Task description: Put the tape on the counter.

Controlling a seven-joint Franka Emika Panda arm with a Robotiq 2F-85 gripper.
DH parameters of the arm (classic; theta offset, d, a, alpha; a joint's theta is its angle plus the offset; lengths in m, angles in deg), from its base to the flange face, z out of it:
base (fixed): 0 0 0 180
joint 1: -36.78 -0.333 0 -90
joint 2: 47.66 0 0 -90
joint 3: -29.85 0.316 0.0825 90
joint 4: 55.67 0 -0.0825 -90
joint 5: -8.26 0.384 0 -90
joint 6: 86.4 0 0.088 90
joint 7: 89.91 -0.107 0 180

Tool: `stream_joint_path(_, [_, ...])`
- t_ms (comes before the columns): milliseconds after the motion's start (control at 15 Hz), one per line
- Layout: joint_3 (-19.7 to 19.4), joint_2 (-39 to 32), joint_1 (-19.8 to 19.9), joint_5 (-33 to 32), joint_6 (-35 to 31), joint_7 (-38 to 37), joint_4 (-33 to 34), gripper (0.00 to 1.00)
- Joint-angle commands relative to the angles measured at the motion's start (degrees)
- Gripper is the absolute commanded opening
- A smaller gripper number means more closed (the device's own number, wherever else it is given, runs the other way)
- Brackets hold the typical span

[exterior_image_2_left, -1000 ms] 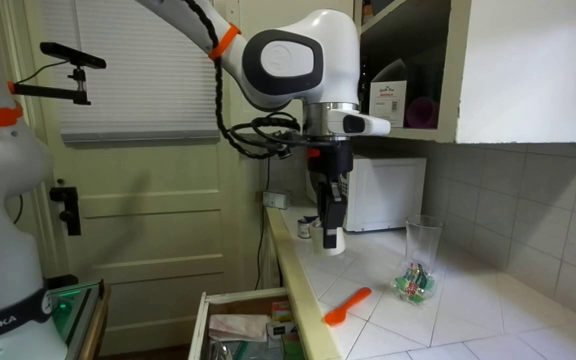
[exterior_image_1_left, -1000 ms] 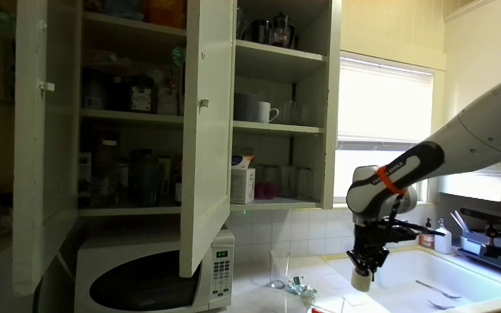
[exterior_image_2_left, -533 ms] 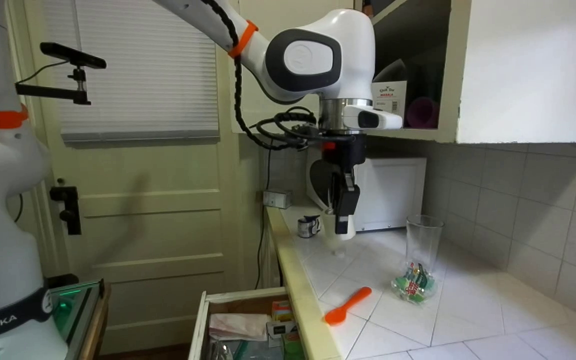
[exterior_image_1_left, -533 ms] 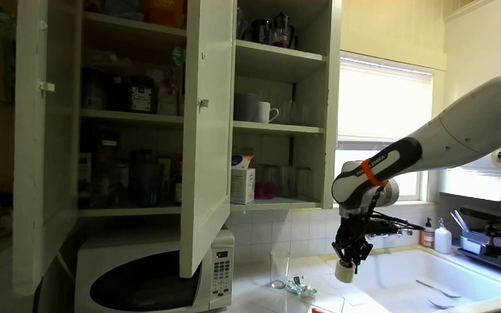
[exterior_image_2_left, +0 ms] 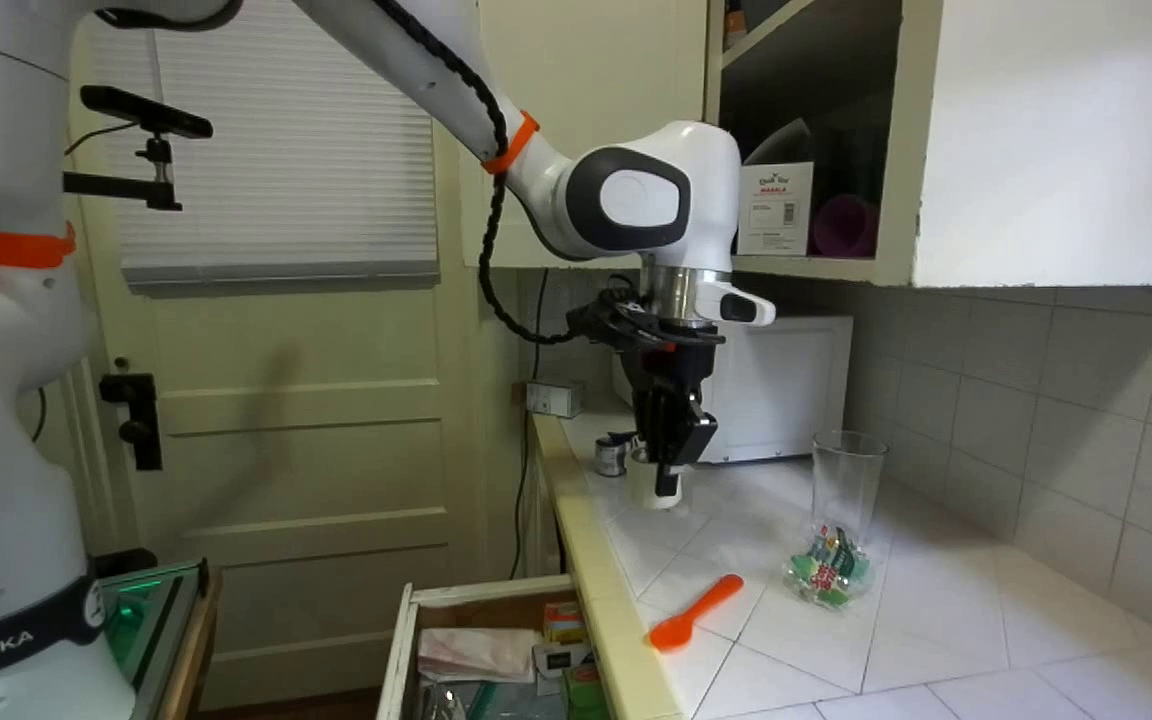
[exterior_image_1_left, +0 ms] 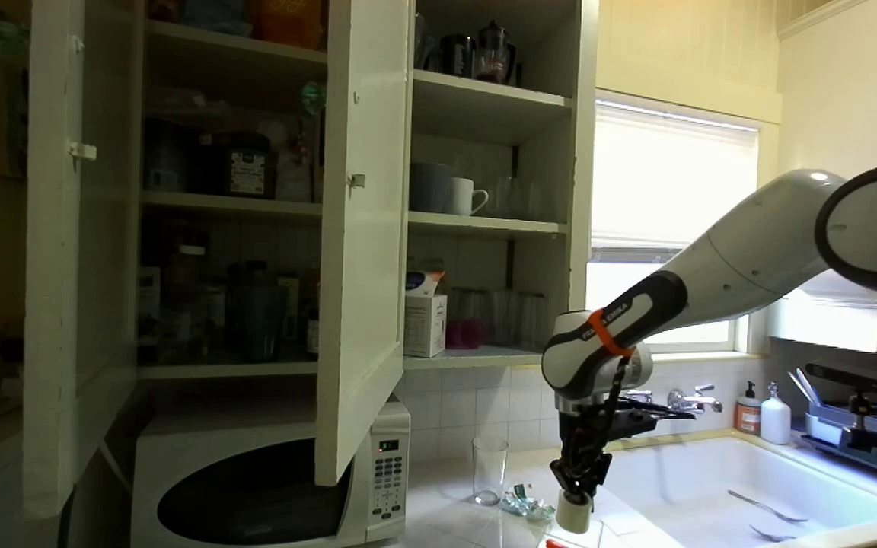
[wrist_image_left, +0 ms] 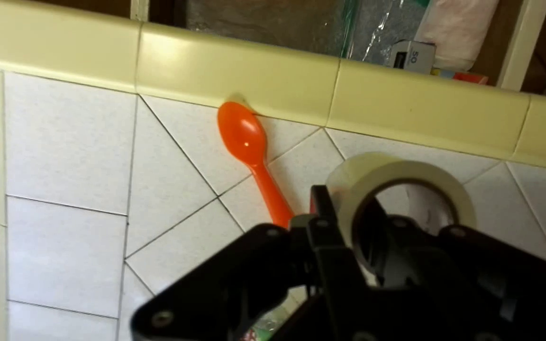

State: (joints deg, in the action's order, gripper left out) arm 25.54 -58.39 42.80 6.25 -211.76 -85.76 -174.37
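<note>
Pinching tape over counter, gripper; arm reads EMIKA; box, MASALA

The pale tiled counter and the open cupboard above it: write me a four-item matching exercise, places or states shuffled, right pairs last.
1. cream roll of tape
2. orange spoon
3. crumpled clear-and-green wrapper
4. white handled mug

A. on a pale painted cupboard shelf
B. lying on the counter, bowl toward the yellow edging
C. held in the black gripper, one finger inside the ring
D. beside the tall clear drinking glass

Pairs: 1-C, 2-B, 3-D, 4-A
</note>
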Motion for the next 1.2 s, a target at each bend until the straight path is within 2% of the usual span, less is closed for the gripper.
stream_joint_path(0, [0.6,-6.8,-1.4,-2.7,2.6,1.5,7.0,0.04])
stream_joint_path(333, [0.7,-12.7,-3.0,-6.4,3.8,0.9,13.9,0.04])
stream_joint_path(600, [1.3,-16.1,-2.9,-7.1,8.3,3.7,18.3,0.04])
stream_joint_path(867, [1.4,-18.4,-2.7,-7.7,12.1,6.2,21.3,0.04])
stream_joint_path(1133, [1.3,-19.4,-2.9,-9.0,13.0,7.0,22.6,0.04])
